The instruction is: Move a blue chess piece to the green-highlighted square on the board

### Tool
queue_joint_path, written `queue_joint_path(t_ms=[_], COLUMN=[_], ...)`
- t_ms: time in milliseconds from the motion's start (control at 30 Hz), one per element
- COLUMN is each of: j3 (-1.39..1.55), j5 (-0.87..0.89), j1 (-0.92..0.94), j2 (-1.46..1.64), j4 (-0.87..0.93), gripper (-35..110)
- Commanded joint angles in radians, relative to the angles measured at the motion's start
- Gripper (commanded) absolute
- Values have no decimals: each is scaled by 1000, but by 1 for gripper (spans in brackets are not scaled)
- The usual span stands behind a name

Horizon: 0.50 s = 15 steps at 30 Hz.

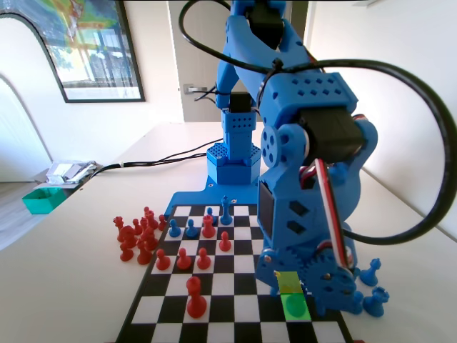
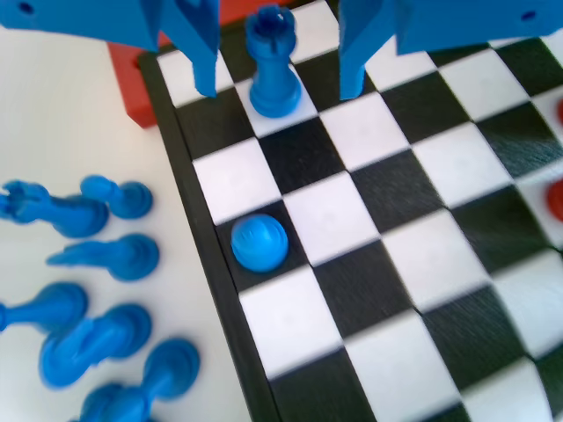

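1. While the blue arm leaned low over the board, it filled the three o'clock side of the fixed view.
2. At five o'clock there, the green-highlighted square lay just beside the arm's lower end, with an olive square touching its far edge.
3. Up at twelve o'clock in the wrist view, the gripper hung with jaws partly open around a tall blue crowned piece, touching neither side of it.
4. Seen from above at the wrist view's centre-left, the blue chess piece stood on a black edge square.
5. Off the board at eight o'clock, spare blue pieces stood upright.
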Motion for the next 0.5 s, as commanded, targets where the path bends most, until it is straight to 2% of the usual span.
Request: queue_joint_path(t_ms=[0, 100, 233, 467], j3=[-78, -109, -158, -235], j5=[8, 11, -31, -121], j1=[-3, -2, 5, 21], j2=[109, 153, 235, 383], j4=[28, 71, 153, 321], gripper=[20, 20, 6, 1])
